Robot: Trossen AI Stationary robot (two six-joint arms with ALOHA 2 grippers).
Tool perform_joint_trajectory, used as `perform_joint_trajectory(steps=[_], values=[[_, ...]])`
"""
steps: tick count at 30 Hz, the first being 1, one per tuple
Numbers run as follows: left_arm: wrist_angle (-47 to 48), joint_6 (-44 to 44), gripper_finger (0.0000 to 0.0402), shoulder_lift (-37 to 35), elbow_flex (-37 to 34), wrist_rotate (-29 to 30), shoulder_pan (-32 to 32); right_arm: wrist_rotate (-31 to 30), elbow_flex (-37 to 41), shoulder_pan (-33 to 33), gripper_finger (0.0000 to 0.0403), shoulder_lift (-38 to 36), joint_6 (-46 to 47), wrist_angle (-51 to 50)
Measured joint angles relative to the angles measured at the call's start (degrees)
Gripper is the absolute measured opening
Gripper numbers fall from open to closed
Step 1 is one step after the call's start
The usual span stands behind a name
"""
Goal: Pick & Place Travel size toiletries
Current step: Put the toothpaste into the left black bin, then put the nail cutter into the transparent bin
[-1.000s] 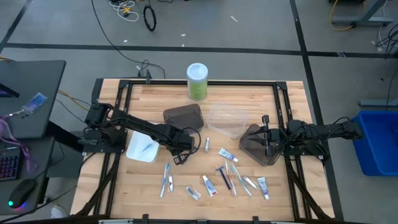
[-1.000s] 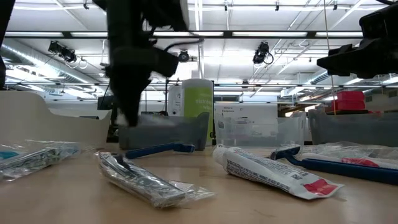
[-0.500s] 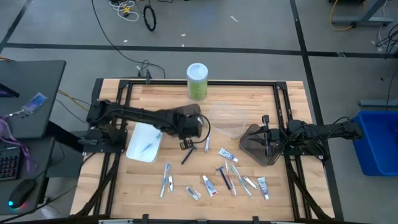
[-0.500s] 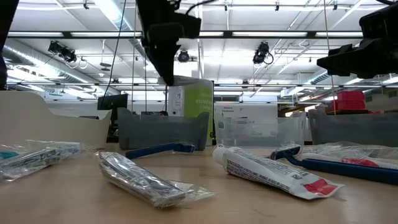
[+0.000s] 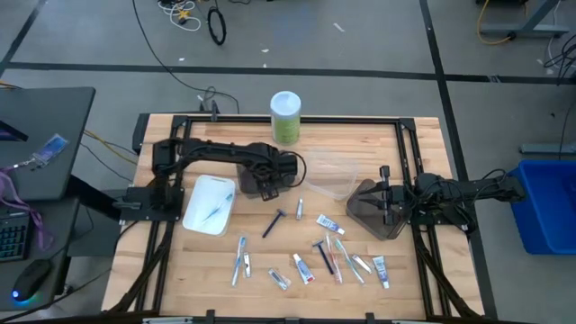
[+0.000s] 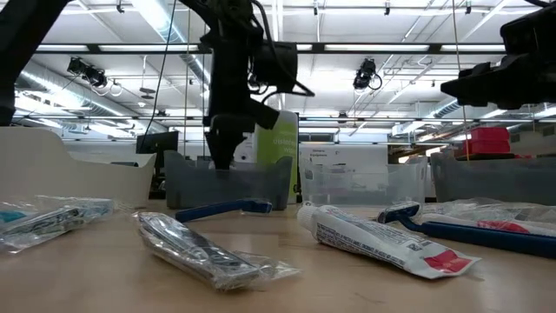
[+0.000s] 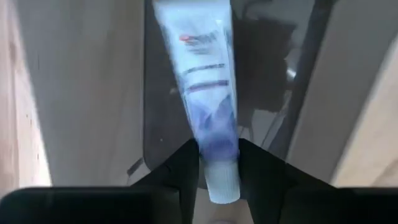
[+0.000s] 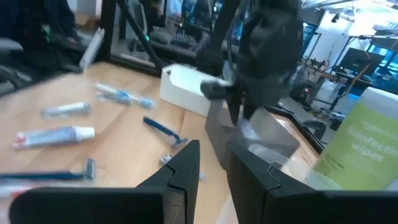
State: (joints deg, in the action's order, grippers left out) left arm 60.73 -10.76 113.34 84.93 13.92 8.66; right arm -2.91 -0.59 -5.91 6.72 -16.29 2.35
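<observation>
The left gripper [image 7: 217,180], loosely pinching a small white tube [image 7: 205,93], should release squarely above the dark tray [image 5: 263,167] beneath.

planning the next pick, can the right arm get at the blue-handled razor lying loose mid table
Probably yes: the blue-handled razor lies alone on bare wood, nothing over it, and the right gripper waits nearby above the dark tray.

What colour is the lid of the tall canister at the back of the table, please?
White, on a green canister; the high view shows it best.
</observation>
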Motion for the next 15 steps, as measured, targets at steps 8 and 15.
perform_joint_trajectory(steps=[8,15], values=[[4.3,-3.0,0.0141,-0.3,2.4,2.0,-0.1,2.3,0.0,-0.1,0.0086,0.6,4.4,12.1],[19.6,-8.1,0.0138,-1.7,13.4,4.7,-0.5,6.0,-4.7,-0.1,0.0086,6.6,6.3,13.5]])
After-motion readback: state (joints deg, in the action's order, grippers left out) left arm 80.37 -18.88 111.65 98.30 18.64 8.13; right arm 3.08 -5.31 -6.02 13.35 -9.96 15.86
